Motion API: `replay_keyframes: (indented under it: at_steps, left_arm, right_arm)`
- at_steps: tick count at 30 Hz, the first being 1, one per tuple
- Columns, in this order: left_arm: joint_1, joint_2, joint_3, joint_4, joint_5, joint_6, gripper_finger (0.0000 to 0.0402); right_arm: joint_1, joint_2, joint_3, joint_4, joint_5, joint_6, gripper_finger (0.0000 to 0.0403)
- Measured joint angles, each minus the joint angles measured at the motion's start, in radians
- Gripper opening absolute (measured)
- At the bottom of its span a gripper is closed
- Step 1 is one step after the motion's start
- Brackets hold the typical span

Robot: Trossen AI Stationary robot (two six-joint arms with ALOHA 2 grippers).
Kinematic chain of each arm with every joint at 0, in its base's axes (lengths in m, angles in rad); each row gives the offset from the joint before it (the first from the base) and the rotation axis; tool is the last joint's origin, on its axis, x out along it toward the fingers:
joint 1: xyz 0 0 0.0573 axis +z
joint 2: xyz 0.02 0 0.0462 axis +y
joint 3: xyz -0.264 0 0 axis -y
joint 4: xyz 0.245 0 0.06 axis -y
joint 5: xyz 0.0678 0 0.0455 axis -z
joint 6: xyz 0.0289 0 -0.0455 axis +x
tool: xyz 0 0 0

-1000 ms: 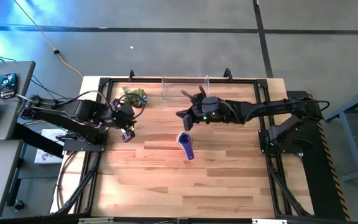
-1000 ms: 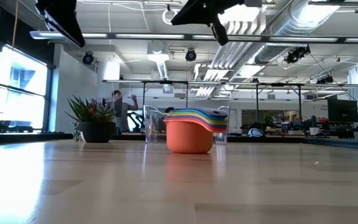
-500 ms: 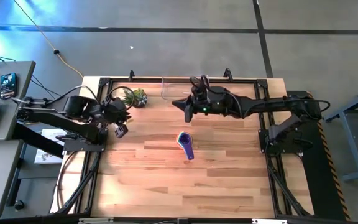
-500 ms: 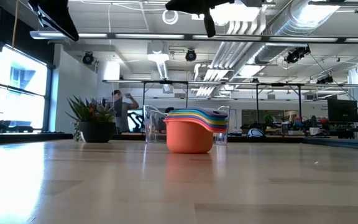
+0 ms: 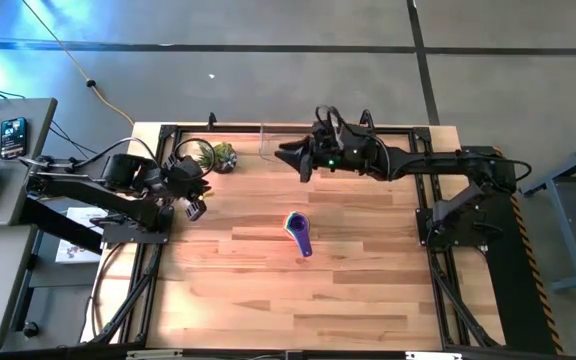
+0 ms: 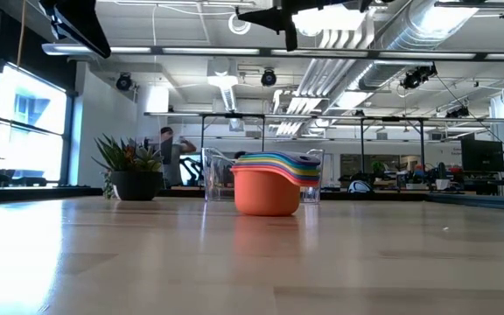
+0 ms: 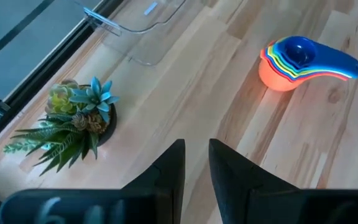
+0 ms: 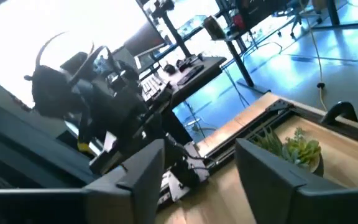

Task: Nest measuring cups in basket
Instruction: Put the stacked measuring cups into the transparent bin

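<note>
The measuring cups [image 5: 299,233] stand nested in one stack on the table's middle, resting on the orange bottom cup [image 6: 266,196], with a blue one on top [image 7: 298,51]. The clear basket [image 5: 268,138] stands at the far edge, mostly hidden under my right arm. My right gripper [image 5: 293,160] hangs open high over the basket's left end, nothing between its fingers [image 8: 197,155]. My left gripper [image 5: 194,208] hovers at the table's left with a narrow gap between its fingers [image 7: 194,152] and nothing in it.
A small potted plant [image 5: 218,156] stands at the far left, between my two grippers and beside the basket [image 7: 138,37]. Bare wood lies all round the stack of cups and toward the near edge. A desk with a keyboard and a phone [image 5: 12,137] stands off the table's left.
My right gripper has risen and gone from near the stack toward the far edge, over the basket. My left gripper has drawn back a little toward the table's left edge. The stack of cups has stayed where it was.
</note>
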Motion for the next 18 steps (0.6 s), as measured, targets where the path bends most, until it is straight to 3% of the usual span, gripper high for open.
replay_keyframes:
  at_steps: [6,9,13,18]
  left_arm:
    - [0.0,0.0,0.0,0.0,-0.002,-0.031,0.0062]
    - [0.0,0.0,0.0,0.001,-0.002,-0.031,0.0062]
    - [0.0,0.0,0.0,0.001,-0.003,-0.031,0.0062]
    - [0.0,0.0,0.0,0.001,-0.018,-0.031,0.0062]
  right_arm:
    - [-0.044,0.0,0.004,0.109,-0.032,0.012,0.0265]
    - [-0.053,0.001,0.08,0.034,-0.044,-0.037,0.0278]
    - [-0.049,0.002,0.255,-0.343,0.013,-0.16,0.0277]
    - [-0.021,0.035,0.482,-0.876,0.149,-0.103,0.0267]
